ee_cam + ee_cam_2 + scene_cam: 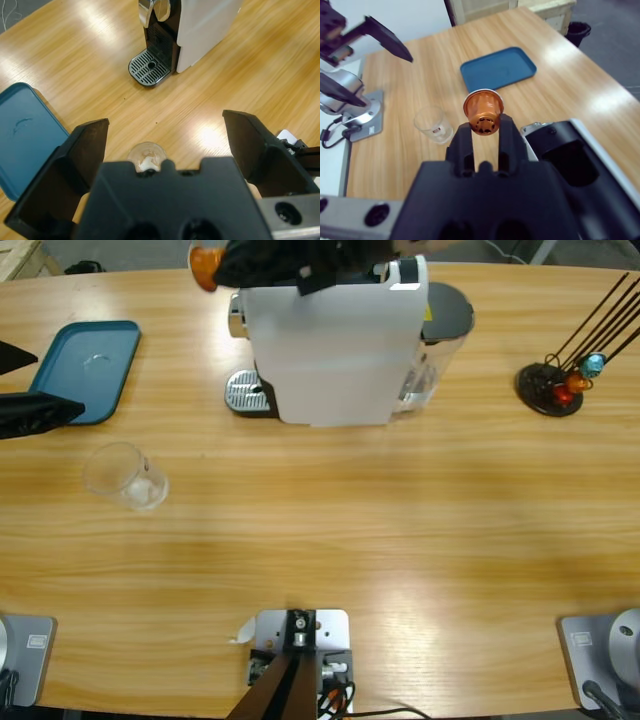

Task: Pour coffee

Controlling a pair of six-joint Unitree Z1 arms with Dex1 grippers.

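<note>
My right gripper (484,131) is shut on an orange capsule (484,112), held above the top left of the white coffee machine (335,350); the capsule (205,266) shows there from above. A clear glass tumbler (125,476) stands on the table at the left and looks empty. No coffee is in view. My left gripper (165,125) hangs open above the table, with the tumbler (147,156) just below its body and partly hidden by it. From above, the left gripper (45,390) is at the left edge over the blue tray.
A blue tray (88,368) lies at the far left. The machine's steel drip grid (243,392) faces left. A black stand with orange, red and blue capsules (560,380) sits at the right. The machine's open top slot (570,160) is beside my right jaws.
</note>
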